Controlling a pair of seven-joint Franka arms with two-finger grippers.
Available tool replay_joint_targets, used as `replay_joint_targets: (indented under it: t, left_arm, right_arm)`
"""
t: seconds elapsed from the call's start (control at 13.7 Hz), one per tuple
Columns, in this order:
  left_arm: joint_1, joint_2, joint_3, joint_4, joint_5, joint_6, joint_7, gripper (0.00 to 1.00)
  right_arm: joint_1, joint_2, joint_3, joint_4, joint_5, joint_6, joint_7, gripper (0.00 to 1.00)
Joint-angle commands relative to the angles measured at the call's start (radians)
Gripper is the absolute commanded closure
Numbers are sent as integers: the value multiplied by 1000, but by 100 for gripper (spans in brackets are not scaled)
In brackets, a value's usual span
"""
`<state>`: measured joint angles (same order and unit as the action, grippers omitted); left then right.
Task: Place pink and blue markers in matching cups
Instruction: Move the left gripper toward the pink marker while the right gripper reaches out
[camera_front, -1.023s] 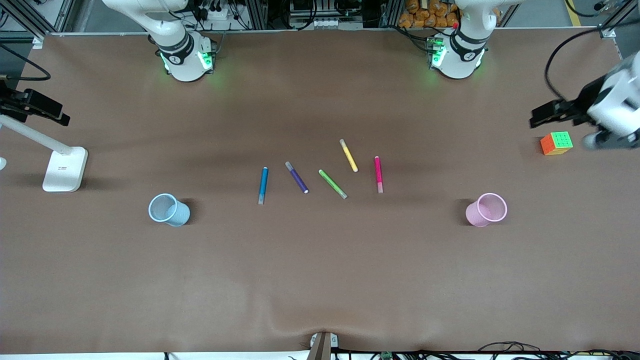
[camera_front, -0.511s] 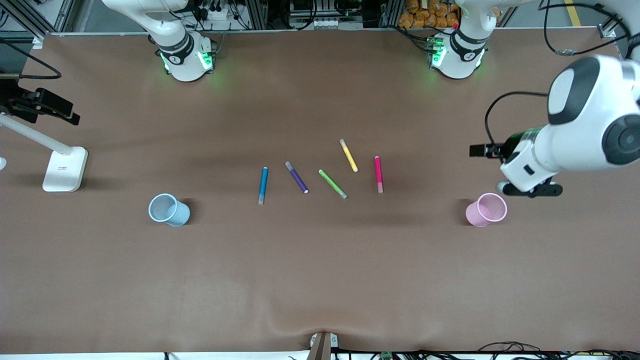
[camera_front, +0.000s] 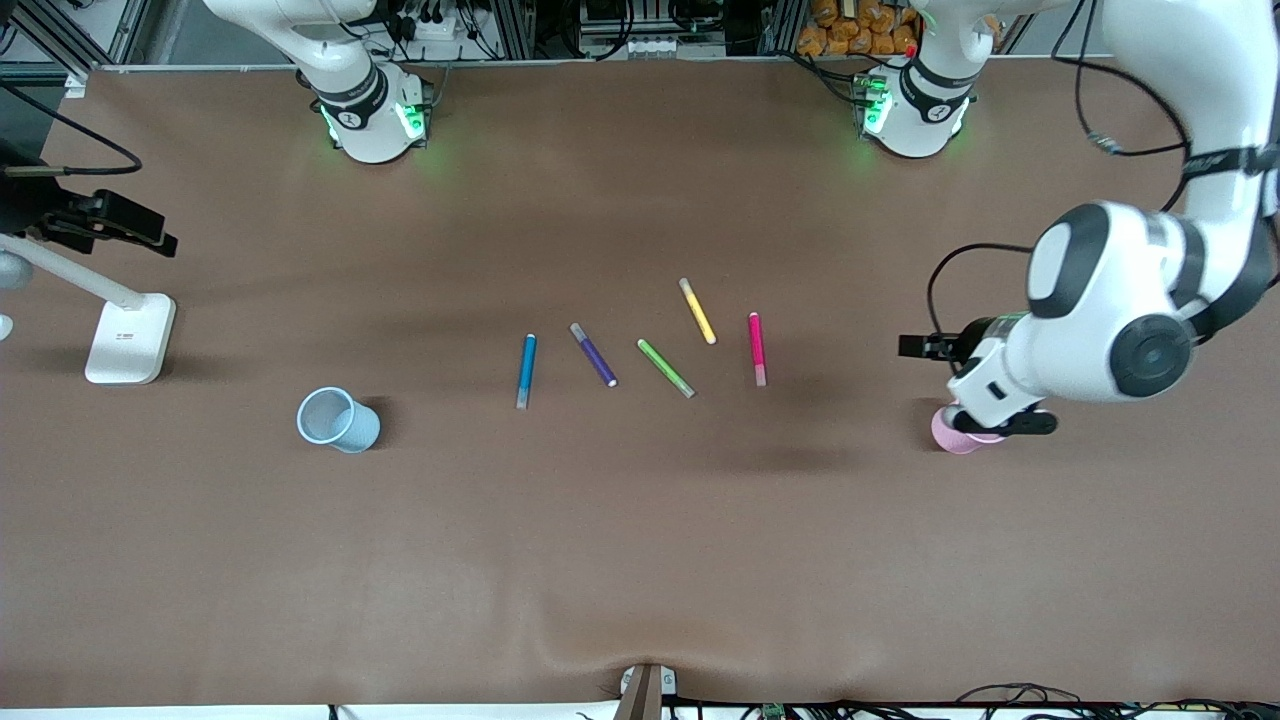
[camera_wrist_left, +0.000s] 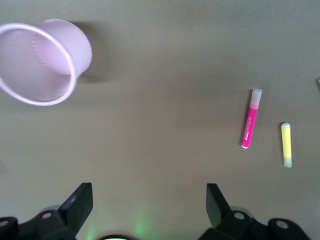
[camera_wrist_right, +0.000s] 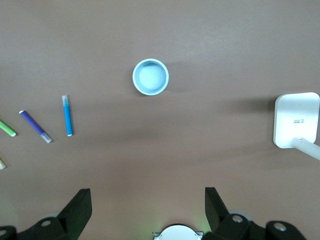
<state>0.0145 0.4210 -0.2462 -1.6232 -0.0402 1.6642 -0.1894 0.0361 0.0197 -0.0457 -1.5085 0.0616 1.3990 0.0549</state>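
The pink marker and the blue marker lie flat in a row of markers mid-table. The light pink cup stands upright toward the left arm's end, partly covered by the left arm's hand. My left gripper hangs open and empty above it; the left wrist view shows the cup and the pink marker well ahead of the open left gripper. The light blue cup stands toward the right arm's end. My right gripper is open and empty, high above the blue cup and the blue marker.
A purple marker, a green marker and a yellow marker lie between the blue and pink ones. A white stand sits near the right arm's end of the table.
The left arm has swung in from the table's end and lowered until its hand is over the pink cup, covering a coloured cube. The right arm's wrist has crept inward. Markers and cups are unmoved.
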Motion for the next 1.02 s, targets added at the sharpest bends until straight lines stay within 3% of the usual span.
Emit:
replay_joint_targets:
  t: [0.0, 0.58, 0.95]
  left_arm:
    - [-54, 48, -1, -4, -15, 51, -97, 0]
    - [-260, 249, -1, -3, -15, 296, -401, 0]
    - [-301, 303, -1, -26, -35, 370, -443, 22]
  right_arm:
    - [36, 8, -2, 8, 14, -9, 10, 0]
    - [188, 92, -2, 11, 43, 64, 42, 0]
    - [297, 193, -2, 11, 44, 138, 102, 0]
